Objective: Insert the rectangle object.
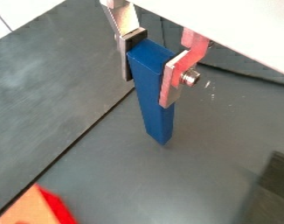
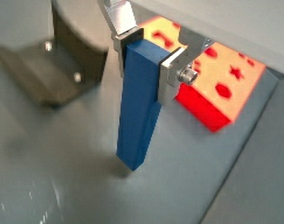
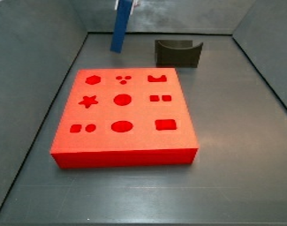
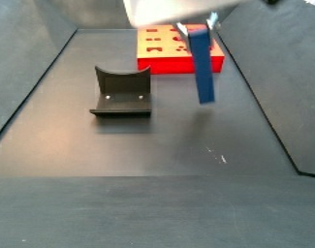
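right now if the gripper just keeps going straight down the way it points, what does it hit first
Likely the bare grey floor. The gripper holds the blue bar upright, its lower end just above the floor, beside the red block, not over it.

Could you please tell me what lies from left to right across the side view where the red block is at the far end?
Dark holder → red block → blue bar, hanging upright from the gripper.

In a wrist view the gripper clamps the upright blue rectangle object near its top between silver fingers, above the dark grey surface.
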{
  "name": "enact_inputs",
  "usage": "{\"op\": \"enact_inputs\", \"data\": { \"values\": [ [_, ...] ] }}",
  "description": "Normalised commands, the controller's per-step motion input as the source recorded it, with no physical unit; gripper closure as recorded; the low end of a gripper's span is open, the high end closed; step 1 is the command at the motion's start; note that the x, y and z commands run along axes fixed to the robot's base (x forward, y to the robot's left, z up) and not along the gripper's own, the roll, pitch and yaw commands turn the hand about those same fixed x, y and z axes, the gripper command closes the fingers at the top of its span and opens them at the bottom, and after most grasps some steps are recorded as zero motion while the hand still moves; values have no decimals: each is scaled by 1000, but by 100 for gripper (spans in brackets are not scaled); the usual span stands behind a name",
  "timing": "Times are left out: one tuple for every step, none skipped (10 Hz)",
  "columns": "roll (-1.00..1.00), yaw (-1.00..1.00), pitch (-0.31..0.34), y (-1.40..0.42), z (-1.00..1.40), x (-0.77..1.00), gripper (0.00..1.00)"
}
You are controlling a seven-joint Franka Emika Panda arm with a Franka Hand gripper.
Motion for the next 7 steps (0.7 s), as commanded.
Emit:
{"op": "enact_inputs", "data": {
  "values": [
    [24,31,0,-406,1000,417,100],
    [0,0,0,-420,1000,414,100],
    [-211,0,0,-437,1000,580,100],
    [-313,-89,-10,-294,934,411,100],
    [-189,-91,-70,-154,1000,109,100],
    [-7,-66,-17,-91,283,0,100],
    [-4,0,0,9,0,0,100]
  ]
}}
